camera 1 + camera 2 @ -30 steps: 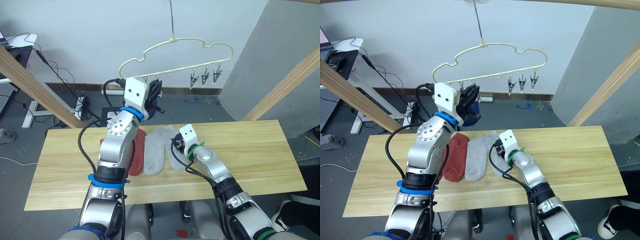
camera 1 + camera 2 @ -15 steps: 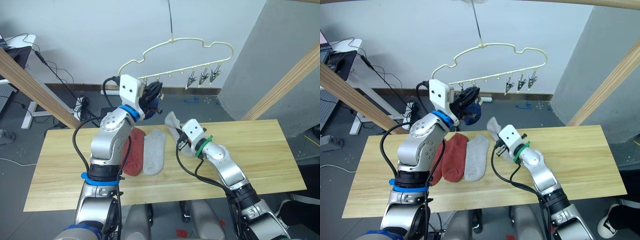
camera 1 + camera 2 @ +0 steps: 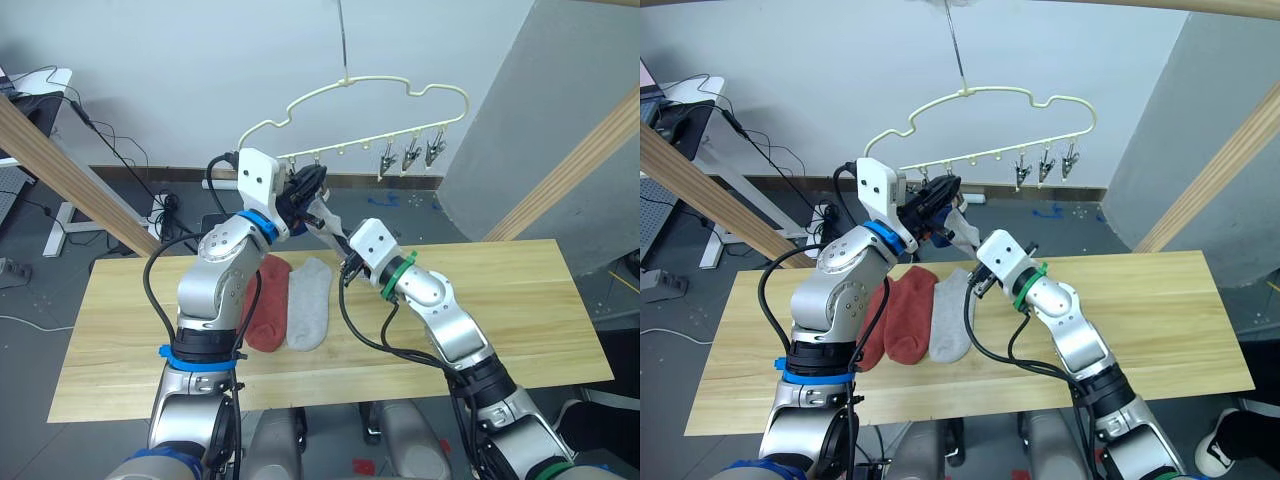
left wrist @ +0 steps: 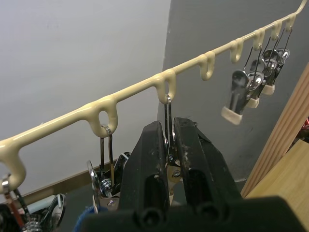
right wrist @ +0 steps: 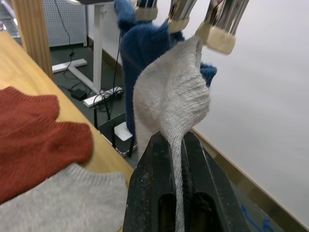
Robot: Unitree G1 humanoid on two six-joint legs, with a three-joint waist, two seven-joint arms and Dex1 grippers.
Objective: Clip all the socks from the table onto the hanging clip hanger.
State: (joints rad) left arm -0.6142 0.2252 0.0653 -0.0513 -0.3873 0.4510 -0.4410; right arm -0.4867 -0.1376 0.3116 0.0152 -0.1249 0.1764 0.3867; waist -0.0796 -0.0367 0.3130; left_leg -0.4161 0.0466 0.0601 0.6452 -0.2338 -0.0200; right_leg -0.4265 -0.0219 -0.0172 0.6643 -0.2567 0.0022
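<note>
From my head camera, my left pincer [image 3: 312,186] is up at the clip hanger [image 3: 352,110], which hangs above the far edge of the wooden counter [image 3: 520,310], and my right pincer [image 3: 335,235] is lifted just beside it, carrying a light grey sock [image 3: 322,215] up toward the row of clips. Down on the counter there are two rust-red socks [image 3: 262,312] and another grey sock [image 3: 306,312] lying side by side, touching. Three free clips [image 3: 407,153] dangle at the hanger's right end. My left wrist camera gets way closer: the two black fingers [image 4: 188,159] are pressed together on the metal clip [image 4: 168,116] hanging from one loop of the cream bar, plus more clips [image 4: 256,82] further along and a bit of blue fabric [image 4: 94,212] low down. My right wrist camera shows the thing the head views can't really resolve: my fingers [image 5: 154,179] are clamped on the grey sock's cuff, its top edge touching the cream tip of a clip [image 5: 215,36], and a blue sock [image 5: 145,53] already hangs from neighbouring clips right behind it. Red and grey socks show on the counter edge there too.
</note>
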